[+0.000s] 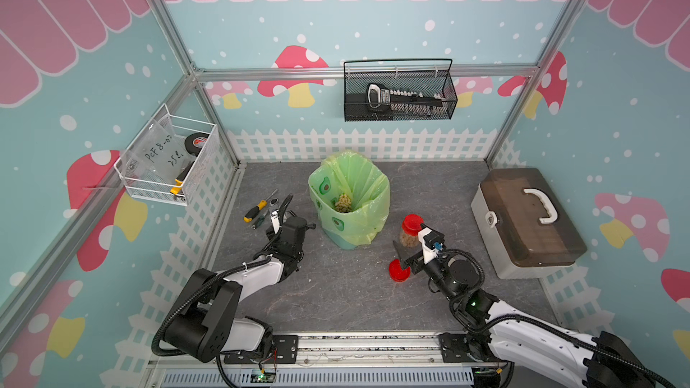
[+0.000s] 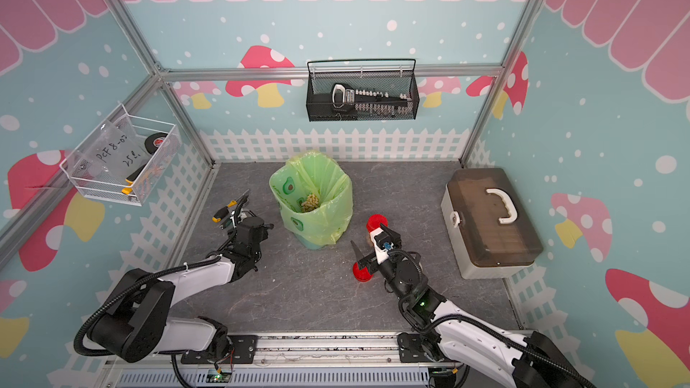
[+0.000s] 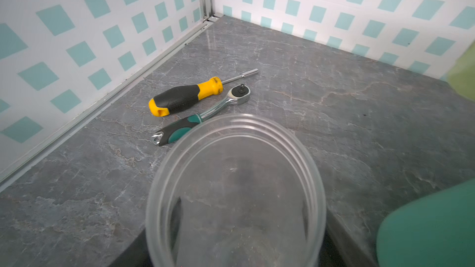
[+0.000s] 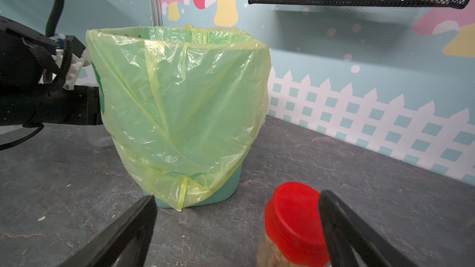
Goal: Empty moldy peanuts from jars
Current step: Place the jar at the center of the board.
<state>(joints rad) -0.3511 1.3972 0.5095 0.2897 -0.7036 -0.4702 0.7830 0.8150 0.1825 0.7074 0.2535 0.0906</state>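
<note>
My left gripper (image 3: 236, 217) (image 1: 282, 218) is partly open around an empty clear jar (image 3: 235, 175) without a lid, left of the bin; its fingers show darkly through the jar wall. Moldy peanuts (image 1: 342, 202) (image 2: 310, 202) lie in the green-bagged bin (image 1: 377, 195) (image 4: 180, 104). Right of the bin stands a jar with a red lid (image 1: 411, 223) (image 2: 375, 222) (image 4: 293, 217), with peanuts (image 4: 270, 250) inside. My right gripper (image 1: 410, 242) (image 4: 237, 197) is open around it, the lid close to one finger (image 4: 341, 227). A loose red lid (image 1: 398, 271) (image 2: 360, 272) lies on the table beneath that arm.
A yellow-handled screwdriver (image 3: 185, 96) (image 1: 255, 210) and a ratchet (image 3: 205, 115) lie near the left wall. A grey toolbox (image 1: 522, 225) stands at the right wall. A black mesh basket (image 1: 399, 91) hangs on the back wall, a white one (image 1: 168, 158) on the left.
</note>
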